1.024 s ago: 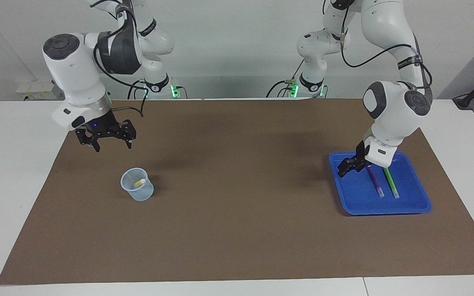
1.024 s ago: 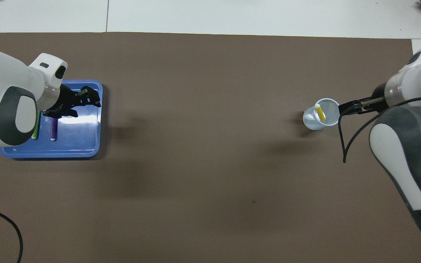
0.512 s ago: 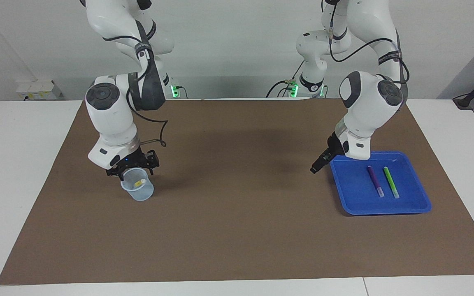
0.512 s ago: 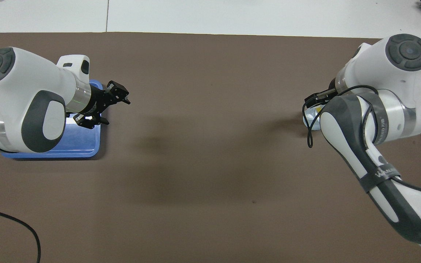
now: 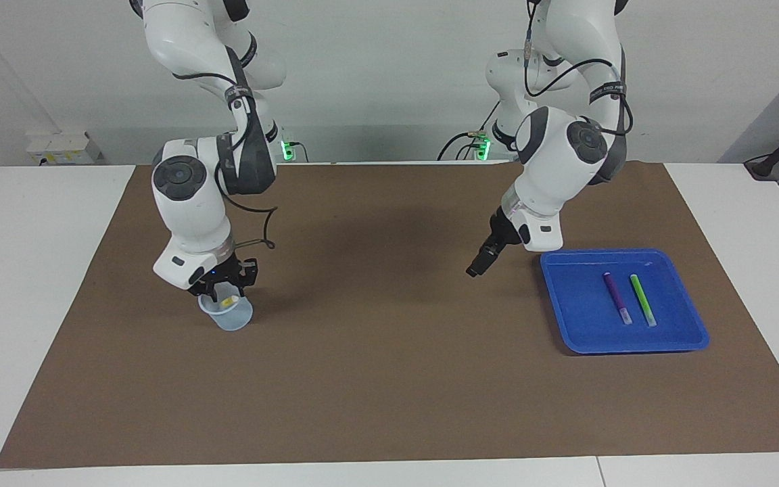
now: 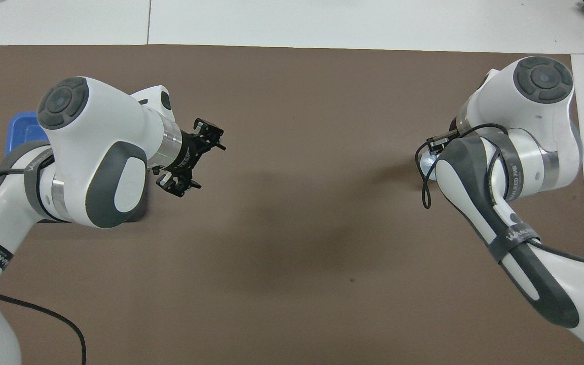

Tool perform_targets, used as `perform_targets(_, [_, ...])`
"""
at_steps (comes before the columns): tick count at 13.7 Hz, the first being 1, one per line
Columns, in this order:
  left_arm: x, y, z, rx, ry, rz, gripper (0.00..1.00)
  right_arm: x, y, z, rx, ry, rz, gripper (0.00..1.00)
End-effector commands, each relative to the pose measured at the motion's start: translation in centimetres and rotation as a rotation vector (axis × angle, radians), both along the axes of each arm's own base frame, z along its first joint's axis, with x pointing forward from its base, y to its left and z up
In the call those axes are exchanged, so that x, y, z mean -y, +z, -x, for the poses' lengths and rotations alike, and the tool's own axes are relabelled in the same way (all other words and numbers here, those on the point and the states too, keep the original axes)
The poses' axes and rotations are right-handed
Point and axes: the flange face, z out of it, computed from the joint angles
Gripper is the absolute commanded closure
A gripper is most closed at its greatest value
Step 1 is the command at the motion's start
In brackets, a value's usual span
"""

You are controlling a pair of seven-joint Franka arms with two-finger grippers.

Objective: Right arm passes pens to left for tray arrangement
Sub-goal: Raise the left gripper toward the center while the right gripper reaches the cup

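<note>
Brown mat (image 5: 389, 379); left hand (image 6: 195, 165) wide open.

Purple (image 5: 615, 296) and green pens (image 5: 642, 299) in tray (image 5: 579, 318)

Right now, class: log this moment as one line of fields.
right end effector: in cup, at yellow pen | left end effector: open, over mat | tray: purple pen, green pen

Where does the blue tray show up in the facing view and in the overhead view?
Facing view: the blue tray lies on the brown mat toward the left arm's end, holding the purple pen and green pen.
Overhead view: only one corner of the tray shows; the left arm covers the rest.
Shared landmark: the left claw, over the mat beside the tray.
</note>
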Motion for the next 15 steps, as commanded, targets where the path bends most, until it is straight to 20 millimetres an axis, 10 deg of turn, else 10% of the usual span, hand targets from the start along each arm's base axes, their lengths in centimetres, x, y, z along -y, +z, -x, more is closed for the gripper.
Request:
perform_targets(1, [2.3,1.0,1.1,0.006,0.067,0.017,0.0,-0.2,-0.9,0.4,0.016,0.003,0.023,0.52])
perform_targets(8, [10.2,2.4,4.2,0.037,0.201,0.075,0.0,-1.0,-0.6,0.3,0.028,0.01,0.023,0.56])
perform_targets(15, [13.3,2.6,5.8,0.029,0.268,0.105,0.0,-0.7,-0.5,0.1,0.036,0.031,0.056,0.67])
